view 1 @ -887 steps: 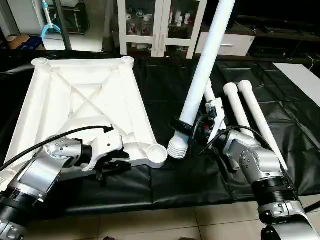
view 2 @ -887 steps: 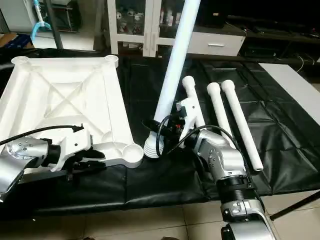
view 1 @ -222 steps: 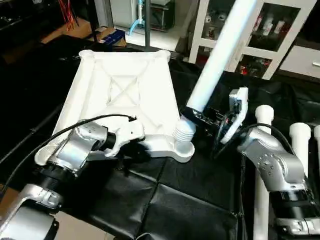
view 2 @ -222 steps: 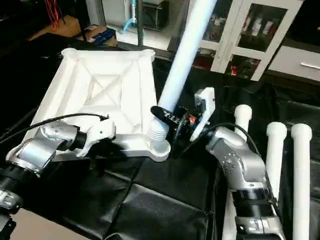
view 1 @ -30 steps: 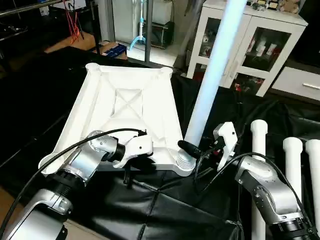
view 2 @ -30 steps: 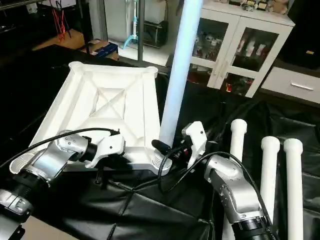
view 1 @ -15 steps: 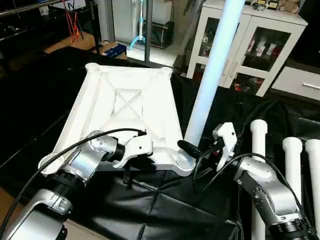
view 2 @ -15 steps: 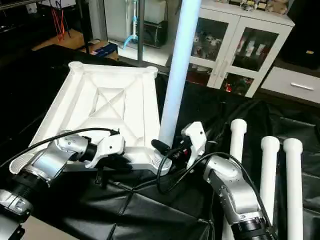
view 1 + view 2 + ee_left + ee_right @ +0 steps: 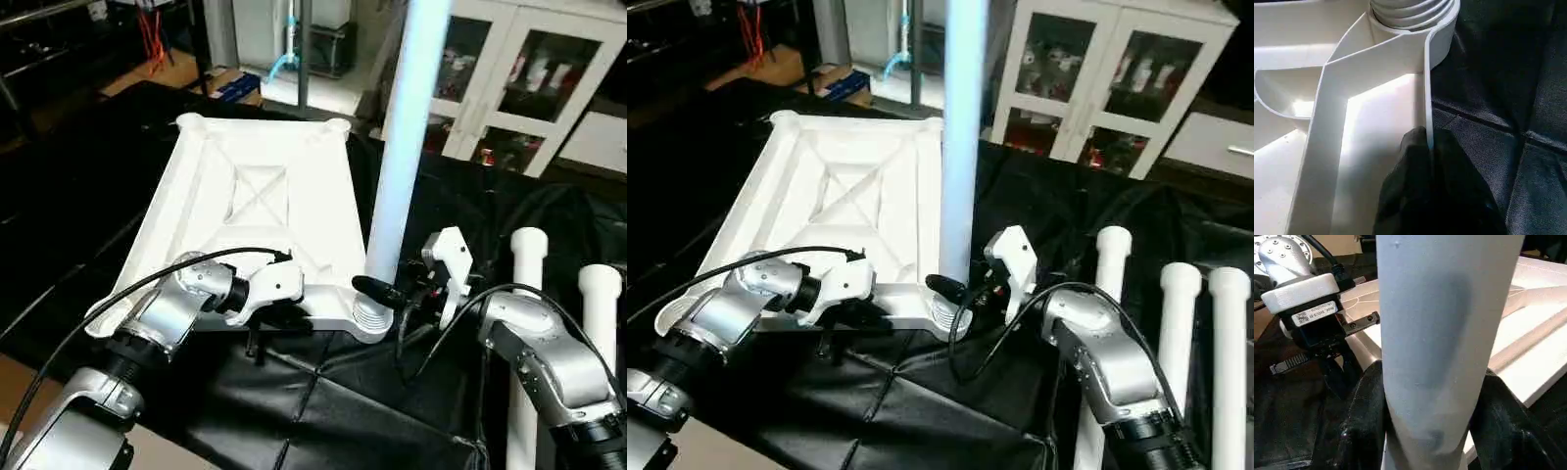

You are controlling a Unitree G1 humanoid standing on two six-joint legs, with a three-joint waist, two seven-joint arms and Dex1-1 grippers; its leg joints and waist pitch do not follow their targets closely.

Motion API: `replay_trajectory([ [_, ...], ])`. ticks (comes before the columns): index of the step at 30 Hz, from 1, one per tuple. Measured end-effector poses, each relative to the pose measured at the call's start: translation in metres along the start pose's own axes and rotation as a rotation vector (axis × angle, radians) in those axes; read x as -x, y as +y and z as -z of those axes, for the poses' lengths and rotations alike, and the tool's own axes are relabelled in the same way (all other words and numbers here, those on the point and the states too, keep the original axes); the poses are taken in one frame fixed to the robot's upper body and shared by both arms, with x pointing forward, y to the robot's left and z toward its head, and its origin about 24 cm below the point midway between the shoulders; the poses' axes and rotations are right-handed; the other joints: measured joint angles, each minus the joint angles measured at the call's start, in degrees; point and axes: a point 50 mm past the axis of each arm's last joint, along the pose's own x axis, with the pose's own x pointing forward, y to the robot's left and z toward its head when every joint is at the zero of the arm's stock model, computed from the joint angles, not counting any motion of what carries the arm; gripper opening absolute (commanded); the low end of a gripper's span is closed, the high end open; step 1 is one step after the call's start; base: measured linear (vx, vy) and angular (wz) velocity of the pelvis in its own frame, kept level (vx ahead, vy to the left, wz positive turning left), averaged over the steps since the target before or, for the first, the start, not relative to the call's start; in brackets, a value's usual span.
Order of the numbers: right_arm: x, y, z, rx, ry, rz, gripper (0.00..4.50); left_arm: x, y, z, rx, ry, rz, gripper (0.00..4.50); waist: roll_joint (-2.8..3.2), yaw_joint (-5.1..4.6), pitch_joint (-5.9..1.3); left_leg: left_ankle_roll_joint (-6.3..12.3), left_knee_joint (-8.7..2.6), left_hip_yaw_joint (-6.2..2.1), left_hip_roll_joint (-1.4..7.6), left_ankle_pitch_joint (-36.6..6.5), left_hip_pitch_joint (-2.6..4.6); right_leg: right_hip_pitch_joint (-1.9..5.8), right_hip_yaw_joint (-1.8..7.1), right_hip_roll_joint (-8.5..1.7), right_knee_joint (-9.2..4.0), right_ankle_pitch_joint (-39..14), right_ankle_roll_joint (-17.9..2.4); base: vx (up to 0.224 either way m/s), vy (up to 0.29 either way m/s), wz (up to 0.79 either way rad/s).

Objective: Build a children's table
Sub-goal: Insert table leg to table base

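Tabletop underside-up on black cloth; one leg standing in its near right corner socket.

We list: white moulded plastic top, ribbed with an X-brace, raised rim, round sockets at the corners. Our left gripper is pinched narrow on the near rim wall, at 9 o'clock from the socket. Our right gripper clasps the smooth white tube leg just above its ridged flared end, fingers on either side. Three spare legs lie flat at 3 o'clock, well apart from the tabletop. Wrinkled cloth lies bare toward 6 o'clock. A white glass-door cabinet stands at 1 o'clock.
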Motion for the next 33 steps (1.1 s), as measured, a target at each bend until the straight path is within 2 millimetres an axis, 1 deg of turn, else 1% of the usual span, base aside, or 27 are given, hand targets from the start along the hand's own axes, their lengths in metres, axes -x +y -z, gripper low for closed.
replay_trajectory([
  [10,0.002,-0.003,-0.007,-0.023,0.01,-0.007,1.85,0.0,0.0,-0.001,-0.006,-0.003,0.001,0.01,0.11,0.21,0.1,-0.01,0.0,0.03,0.0,0.0,0.02,0.0,0.01,0.0,0.0,0.0,0.0,0.0,0.0,0.0],
  [19,0.002,-0.005,-0.005,-0.049,0.023,-0.018,1.85,-0.001,0.0,-0.002,-0.007,-0.002,0.002,0.01,0.03,0.3,0.14,-0.01,0.01,0.04,0.0,0.0,0.02,0.01,0.02,0.0,0.04,0.0,0.0,0.0,0.0,0.0],
  [21,-0.001,-0.006,-0.004,-0.056,0.021,-0.015,1.85,0.0,0.0,-0.002,-0.004,-0.001,0.001,0.01,-0.07,0.24,0.13,-0.02,0.02,0.05,0.0,0.0,0.05,0.02,0.02,0.0,0.06,0.0,0.0,0.0,0.0,0.0],
  [23,-0.006,-0.006,-0.001,-0.078,0.01,0.0,1.85,0.0,0.0,0.0,0.003,0.003,-0.003,0.01,-0.28,0.17,0.04,-0.07,0.02,0.05,0.01,0.1,0.1,0.04,0.01,0.0,0.1,0.0,0.0,0.0,0.0,0.0],
  [28,-0.011,-0.007,0.003,-0.092,0.001,0.018,1.85,0.001,-0.001,0.001,0.01,0.008,-0.011,0.01,-0.73,0.08,-0.09,-0.11,0.02,0.05,0.01,0.1,0.26,0.16,0.03,0.0,0.1,0.0,-0.1,0.0,0.0,0.0],
  [33,-0.015,-0.007,0.006,-0.093,-0.006,0.034,1.85,0.001,-0.001,0.003,0.016,0.01,-0.018,0.01,-0.84,-0.18,-0.16,-0.11,0.02,0.05,0.01,0.1,0.46,0.35,0.04,0.0,0.09,0.0,-0.1,0.0,0.0,0.0],
])
